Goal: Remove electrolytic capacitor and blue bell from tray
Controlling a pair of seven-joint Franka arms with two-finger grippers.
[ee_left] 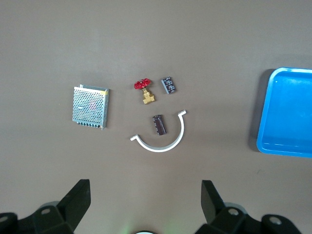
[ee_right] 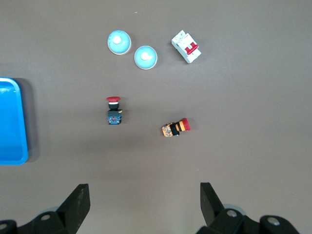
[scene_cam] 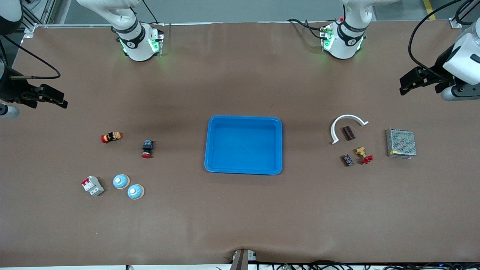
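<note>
Lab: 2 bench-mounted robot arms (scene_cam: 339, 37).

We view the table (scene_cam: 240, 225) from a high front camera facing both bases, each wrist camera looks straight down from well above, all three views share the blue tray (scene_cam: 243, 119) (ee_left: 263, 117) (ee_right: 19, 122).

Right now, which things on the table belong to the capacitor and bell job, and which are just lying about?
Job:
two blue bells
two dark capacitors
blue tray
left hand and right hand, both open and waiting at the table's ends

Lying about:
white curved piece
brass valve
metal power supply
circuit breaker
two red-capped push buttons
</note>
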